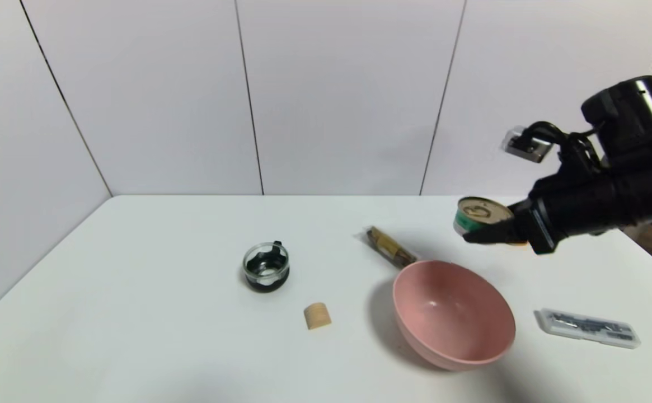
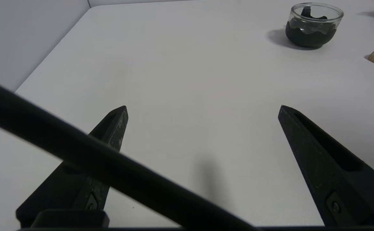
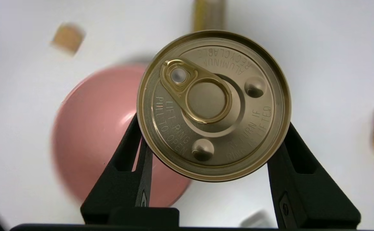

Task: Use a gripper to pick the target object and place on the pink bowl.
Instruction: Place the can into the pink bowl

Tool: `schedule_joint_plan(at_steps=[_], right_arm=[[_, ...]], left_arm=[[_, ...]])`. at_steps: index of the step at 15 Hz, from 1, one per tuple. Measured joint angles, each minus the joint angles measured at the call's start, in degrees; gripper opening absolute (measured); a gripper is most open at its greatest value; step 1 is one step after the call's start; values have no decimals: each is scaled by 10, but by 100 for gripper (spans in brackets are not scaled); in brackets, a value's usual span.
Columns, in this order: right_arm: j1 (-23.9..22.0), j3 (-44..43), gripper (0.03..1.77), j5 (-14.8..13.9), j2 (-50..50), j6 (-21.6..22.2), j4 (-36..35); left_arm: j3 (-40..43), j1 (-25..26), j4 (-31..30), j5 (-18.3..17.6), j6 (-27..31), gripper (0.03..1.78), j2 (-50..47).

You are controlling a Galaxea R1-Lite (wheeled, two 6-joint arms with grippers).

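Observation:
My right gripper [image 1: 485, 234] is shut on the small tin can [image 1: 479, 215] and holds it in the air above the table, just behind and to the right of the pink bowl [image 1: 453, 313]. The can's gold pull-tab lid [image 3: 214, 104] fills the right wrist view, clamped between the two dark fingers [image 3: 134, 150], with the pink bowl [image 3: 93, 128] below and to one side. The bowl looks empty. My left gripper [image 2: 203, 110] is open over bare table at the left, out of the head view.
A black-and-clear glass cup [image 1: 266, 267] and a tan wooden half-round block sit left of the bowl. A brown wrapped stick [image 1: 388, 247] lies behind the bowl. A clear flat case [image 1: 587, 327] lies right of it. The table's right edge is near the arm.

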Motion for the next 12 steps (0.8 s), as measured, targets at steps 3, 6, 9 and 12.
schedule_joint_plan(at_steps=[3, 6, 9, 12], right_arm=[[60, 110, 98, 1, -102, 0, 0], [112, 185, 98, 1, -162, 1, -4], [131, 202, 98, 2, -166, 1, -18], [134, 206, 97, 2, -134, 1, -90]], left_arm=[[0, 0, 0, 0, 0, 169, 0], [0, 0, 0, 0, 0, 169, 0], [0, 0, 0, 0, 0, 169, 0], [0, 0, 0, 0, 0, 169, 0]])
